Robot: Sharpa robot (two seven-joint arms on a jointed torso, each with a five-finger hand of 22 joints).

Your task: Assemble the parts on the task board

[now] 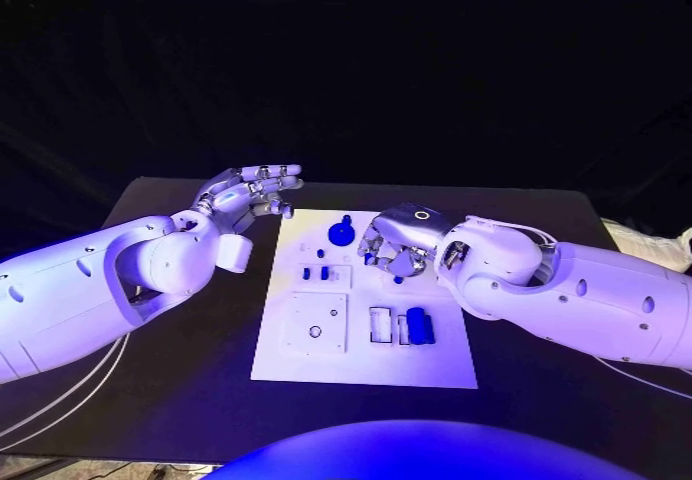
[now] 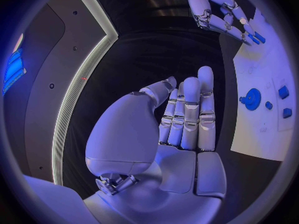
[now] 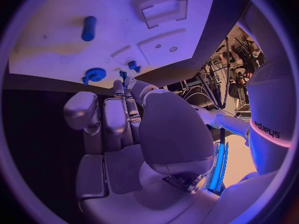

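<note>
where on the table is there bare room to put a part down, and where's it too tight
Bare black table lies left of the task board, nearer the robot than the left arm; another bare strip lies right of it, below the right arm. The board's near edge is bare. It is crowded mid-board, where the right hand hangs over the small blue parts, near the round blue part.

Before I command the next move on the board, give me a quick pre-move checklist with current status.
1. Left hand free: ok, fingers apart, holding nothing, off the task board beside its left edge.
2. Right hand over the board: ok.
3. Right hand holding a part: most likely yes, fingers curled downward and closed on it.
4. Round blue part clear of both hands: ok, near the far edge.
5. Blue cylinder reachable: ok, lying untouched in its tray.
</note>
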